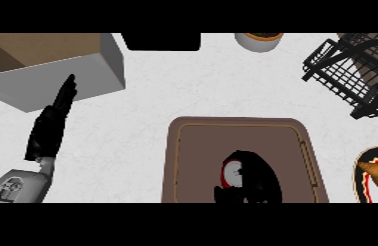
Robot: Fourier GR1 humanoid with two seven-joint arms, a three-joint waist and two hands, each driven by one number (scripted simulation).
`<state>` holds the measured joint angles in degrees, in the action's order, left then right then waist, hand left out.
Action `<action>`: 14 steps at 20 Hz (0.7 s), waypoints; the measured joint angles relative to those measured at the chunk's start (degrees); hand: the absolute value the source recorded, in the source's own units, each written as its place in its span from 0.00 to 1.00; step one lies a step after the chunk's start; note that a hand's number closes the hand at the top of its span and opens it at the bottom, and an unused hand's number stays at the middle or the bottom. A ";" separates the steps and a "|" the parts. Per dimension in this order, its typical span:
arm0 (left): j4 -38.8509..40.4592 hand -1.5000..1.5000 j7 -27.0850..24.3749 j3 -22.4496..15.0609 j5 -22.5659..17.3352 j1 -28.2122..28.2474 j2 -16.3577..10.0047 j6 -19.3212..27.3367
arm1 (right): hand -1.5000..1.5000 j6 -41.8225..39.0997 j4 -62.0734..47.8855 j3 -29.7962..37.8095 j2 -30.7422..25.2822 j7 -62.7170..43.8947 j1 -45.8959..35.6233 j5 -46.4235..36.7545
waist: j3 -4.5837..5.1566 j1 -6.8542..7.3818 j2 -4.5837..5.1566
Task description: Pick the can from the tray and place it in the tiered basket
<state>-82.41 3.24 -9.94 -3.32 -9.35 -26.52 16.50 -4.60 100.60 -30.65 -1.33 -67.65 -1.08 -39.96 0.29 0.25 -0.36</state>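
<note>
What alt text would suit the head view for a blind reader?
The robot's right hand curls round a red and white can over a brown tray. The black wire basket stands upper right; the left hand rests open at left.

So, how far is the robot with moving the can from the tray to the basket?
Done: nothing yet; the red and white can is over the brown rectangular tray. In hand: the black right hand curls round it. Left: lifting it, carrying it to the black wire tiered basket at upper right, releasing it. The black left hand rests open at left.
</note>
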 measured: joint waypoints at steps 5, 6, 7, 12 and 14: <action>0.11 0.50 0.86 1.35 0.23 -0.75 -0.34 -1.09 | 1.00 -0.22 -0.16 -1.49 0.21 -0.40 -0.92 -0.18 | -0.13 -0.14 0.16; 0.58 0.50 0.38 1.65 0.23 -0.80 -0.34 -1.40 | 1.00 0.06 0.36 -1.03 0.26 -0.66 -1.59 0.45 | -0.16 -0.16 0.22; 0.48 0.50 0.10 1.68 0.39 -0.43 -0.01 -1.34 | 1.00 0.30 0.77 -0.61 0.32 -0.42 -1.26 0.68 | -0.18 -0.19 0.23; -0.81 0.50 0.69 0.52 1.20 -1.17 0.84 -1.42 | 1.00 1.84 -9.81 10.88 0.07 1.46 -14.12 -1.02 | -0.23 1.85 1.15; -1.09 0.50 0.61 0.17 1.19 -1.80 0.95 -1.89 | 1.00 2.61 -14.43 15.51 -0.87 2.43 -19.27 -2.93 | -0.21 3.12 1.82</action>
<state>-83.50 3.85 -9.77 -2.13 -11.16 -25.56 14.61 -1.99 86.17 -15.14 -2.20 -65.23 -20.35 -42.90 0.08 3.37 1.46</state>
